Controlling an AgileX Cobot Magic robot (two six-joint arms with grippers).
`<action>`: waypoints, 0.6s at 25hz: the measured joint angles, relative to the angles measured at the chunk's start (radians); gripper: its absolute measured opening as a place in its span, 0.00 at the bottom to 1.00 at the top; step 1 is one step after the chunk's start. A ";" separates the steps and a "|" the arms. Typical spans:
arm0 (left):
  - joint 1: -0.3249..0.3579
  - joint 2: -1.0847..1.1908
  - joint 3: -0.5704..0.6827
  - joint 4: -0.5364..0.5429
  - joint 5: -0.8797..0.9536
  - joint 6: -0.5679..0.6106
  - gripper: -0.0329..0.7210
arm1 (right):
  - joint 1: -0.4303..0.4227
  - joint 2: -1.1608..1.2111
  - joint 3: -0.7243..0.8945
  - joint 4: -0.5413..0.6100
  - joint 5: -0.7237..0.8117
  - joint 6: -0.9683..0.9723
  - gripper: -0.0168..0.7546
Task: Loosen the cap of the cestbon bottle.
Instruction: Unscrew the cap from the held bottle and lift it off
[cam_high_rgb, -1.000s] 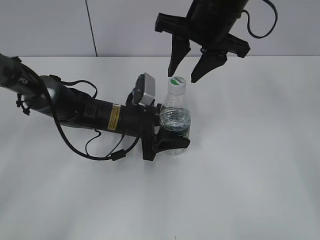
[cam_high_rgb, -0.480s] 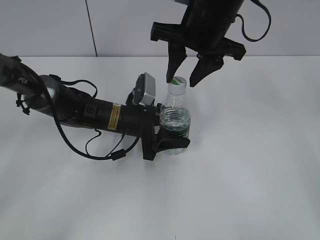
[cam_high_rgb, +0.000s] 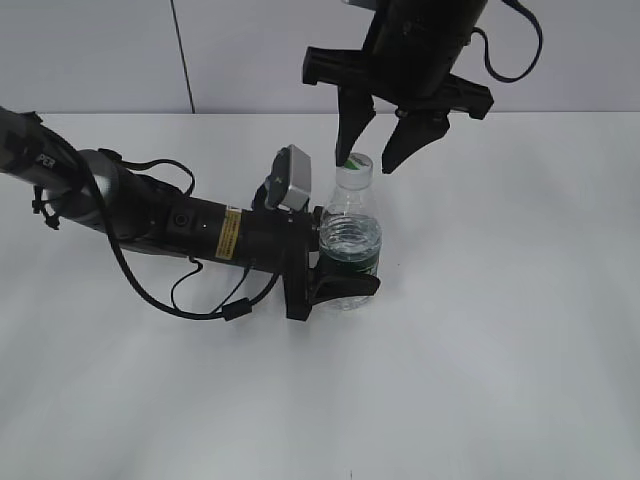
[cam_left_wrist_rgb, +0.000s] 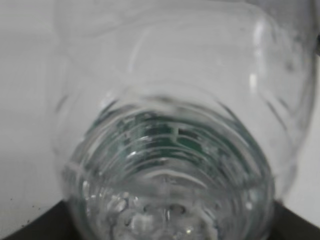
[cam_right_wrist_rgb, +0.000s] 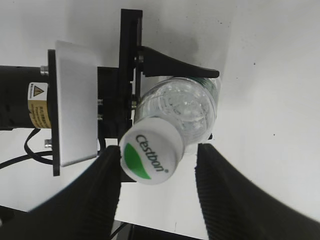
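Note:
The cestbon bottle (cam_high_rgb: 350, 240) stands upright on the white table, clear with a dark green label band low down. My left gripper (cam_high_rgb: 340, 278) comes in from the left and is shut on the bottle's lower body; in the left wrist view the bottle (cam_left_wrist_rgb: 170, 150) fills the frame. The white cap (cam_high_rgb: 355, 166) with its green mark sits on top. My right gripper (cam_high_rgb: 378, 152) hangs open just above it, pointing down. In the right wrist view the cap (cam_right_wrist_rgb: 151, 155) lies between the fingers (cam_right_wrist_rgb: 102, 195), close to the left one, with a gap to the right one.
The left arm (cam_high_rgb: 170, 220) lies low across the table from the left, with a loose black cable (cam_high_rgb: 200, 300) beneath it. Its grey wrist camera box (cam_high_rgb: 290, 180) stands right beside the bottle's neck. A pale wall (cam_high_rgb: 250, 50) runs behind the table.
My right gripper has moved slightly down, so its fingers now straddle the cap from above. The left gripper and the bottle have not moved.

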 joint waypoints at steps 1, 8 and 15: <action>0.000 0.000 0.000 0.000 0.000 0.000 0.59 | 0.001 0.000 0.000 0.000 0.000 0.000 0.51; 0.000 0.000 0.000 0.000 0.000 0.000 0.59 | 0.030 0.000 0.000 -0.004 -0.002 0.000 0.51; 0.000 -0.001 0.000 0.000 0.000 0.000 0.59 | 0.033 0.000 0.000 -0.020 -0.002 0.000 0.51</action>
